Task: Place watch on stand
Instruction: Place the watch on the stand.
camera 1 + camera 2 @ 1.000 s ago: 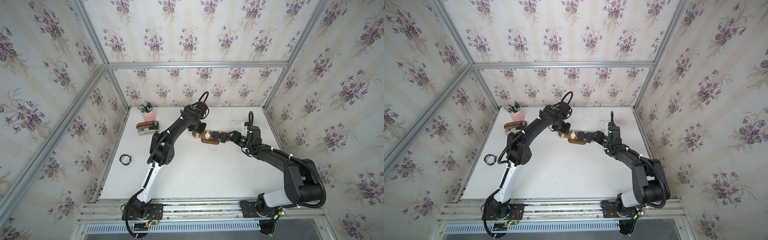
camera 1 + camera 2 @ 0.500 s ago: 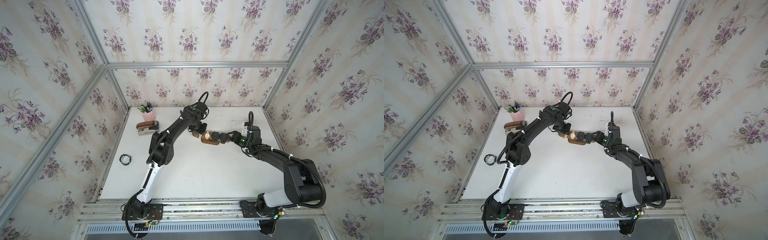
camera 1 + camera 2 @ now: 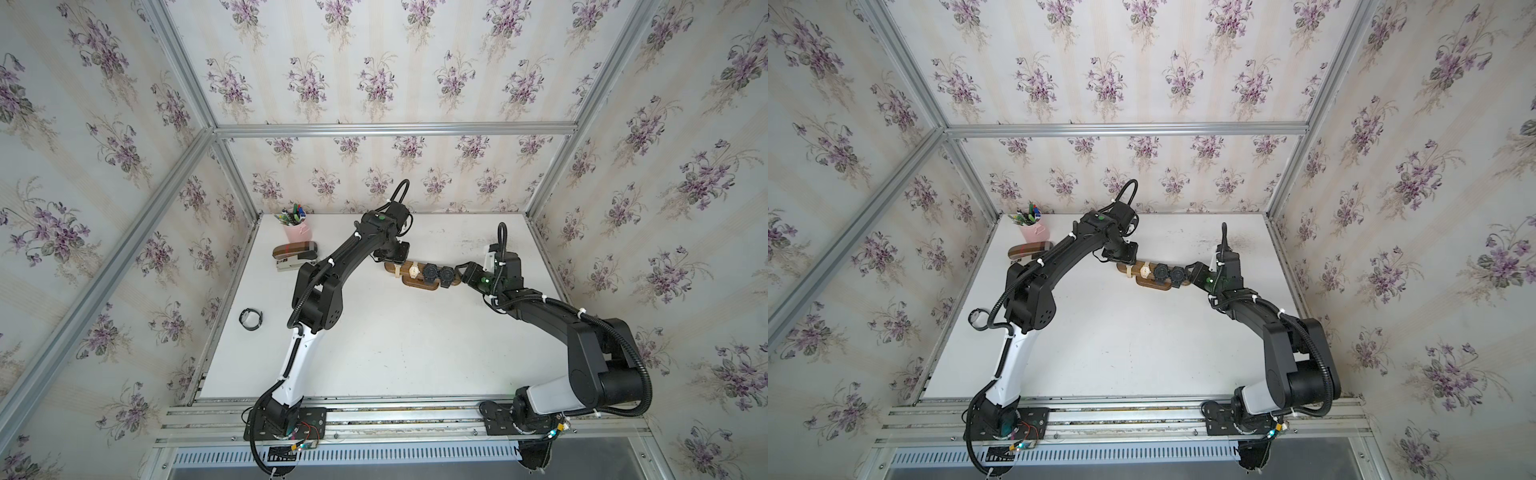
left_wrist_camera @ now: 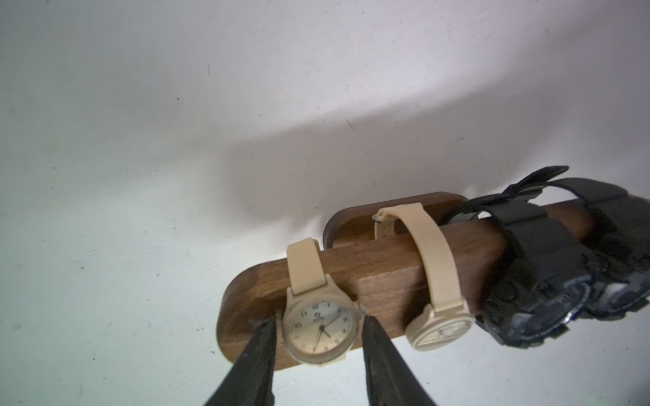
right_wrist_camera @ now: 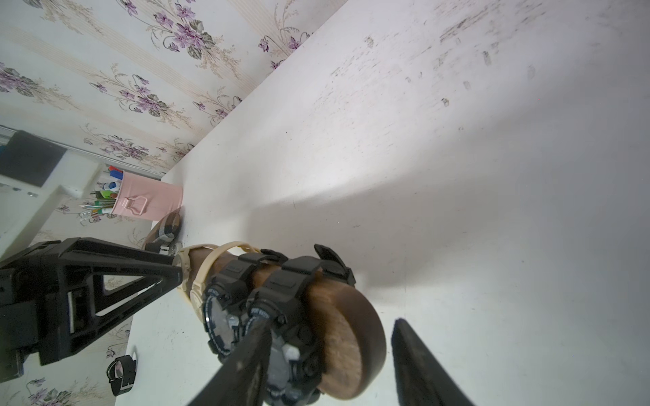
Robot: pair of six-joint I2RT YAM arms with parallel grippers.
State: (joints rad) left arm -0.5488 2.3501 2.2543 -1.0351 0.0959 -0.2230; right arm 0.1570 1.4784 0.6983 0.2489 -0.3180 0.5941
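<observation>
- The watch (image 4: pixel 322 328), beige, hangs at the end of the stand (image 4: pixel 383 277) nearest the left arm. Its strap goes over the bar and its dial faces the left wrist camera.
- We judge it light, with a stiff round case and a soft, bendy strap. The smooth case may slip, and the strap would drag on the wood if pulled. The best hold is the two sides of the case, clear of the glass.
- The left gripper (image 4: pixel 318 320) has its fingers (image 4: pixel 256 362) apart, one on each side of the case. One seems to touch it and a sliver of wood shows beside the other, so we cannot tell whether it grips.
- Further along the bar sit a second beige watch (image 4: pixel 439 330) and two black watches (image 4: pixel 548 302), packed close.
- The right gripper (image 5: pixel 332 322) is spread round the bar's far end. One finger crosses in front of the nearest black watch and the other stands clear of the wood, so we see nothing clamped.
- The stand rests toward the back of the table (image 3: pixel 395 353). A loose watch (image 3: pixel 250 320) lies near the left edge, well apart from it. A stapler (image 3: pixel 295 255) and cup (image 3: pixel 297 228) sit in the back left corner.
- Against the earlier top views we find little changed. The stand and watches lie where they did, and both arms are at the same ends. Any jaw change is too small to see there.
</observation>
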